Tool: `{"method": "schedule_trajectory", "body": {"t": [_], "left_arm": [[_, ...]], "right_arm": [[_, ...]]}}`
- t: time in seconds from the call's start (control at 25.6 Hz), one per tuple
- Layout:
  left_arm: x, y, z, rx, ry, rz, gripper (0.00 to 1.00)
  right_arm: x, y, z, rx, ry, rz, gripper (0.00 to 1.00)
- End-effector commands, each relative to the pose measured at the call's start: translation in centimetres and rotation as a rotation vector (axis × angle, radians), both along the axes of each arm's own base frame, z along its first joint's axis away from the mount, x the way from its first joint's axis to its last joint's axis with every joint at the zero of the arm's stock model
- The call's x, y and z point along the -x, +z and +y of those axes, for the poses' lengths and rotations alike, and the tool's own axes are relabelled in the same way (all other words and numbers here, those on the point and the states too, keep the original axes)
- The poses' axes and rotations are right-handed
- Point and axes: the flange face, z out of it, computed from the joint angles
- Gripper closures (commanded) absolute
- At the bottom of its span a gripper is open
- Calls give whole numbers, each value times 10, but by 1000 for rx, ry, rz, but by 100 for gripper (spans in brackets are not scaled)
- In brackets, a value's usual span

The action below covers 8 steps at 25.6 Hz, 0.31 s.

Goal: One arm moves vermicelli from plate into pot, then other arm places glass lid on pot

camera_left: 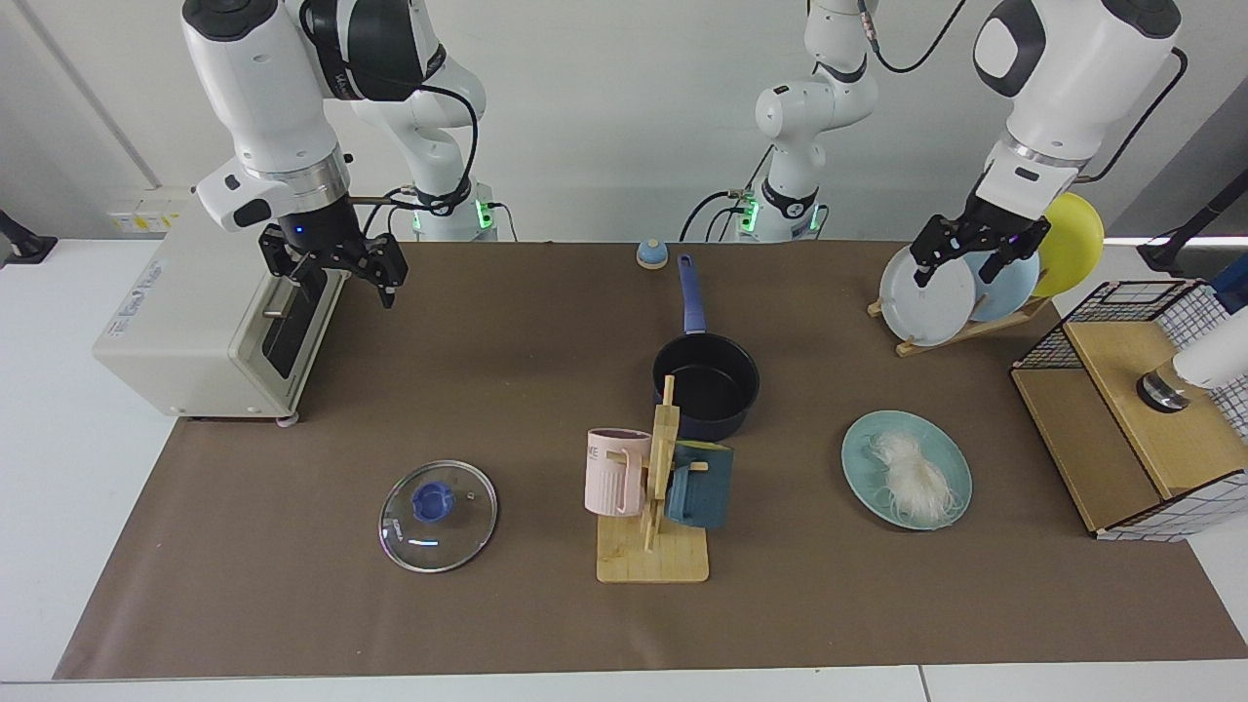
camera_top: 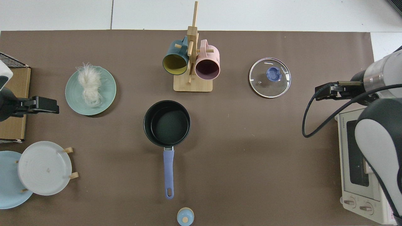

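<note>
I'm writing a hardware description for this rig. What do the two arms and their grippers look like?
Both arms are glossy white with rounded links, dark grey or black joint caps and silver wrist rings. Each ends in a black two-finger gripper: the left gripper, the right gripper. Black cables loop along both arms. Green lights glow at the bases, and a small blue light shows on the right wrist.
</note>
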Motion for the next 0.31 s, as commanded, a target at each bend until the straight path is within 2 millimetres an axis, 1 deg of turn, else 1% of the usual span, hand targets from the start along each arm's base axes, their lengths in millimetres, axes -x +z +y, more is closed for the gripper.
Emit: {"method": "schedule_trajectory", "body": {"t": [0.0,0.19,0.27], "left_arm": [[4,-1,9,14,4,-12,0],[1,1,12,5,-5,-36,0],[1,1,13,5,-5,-36,0]], "right_arm": [[-1,3,-1,-21,23,-9,0],[-1,3,-1,-22,24,-9,0],[2,9,-5,-22,15,-18,0]]}}
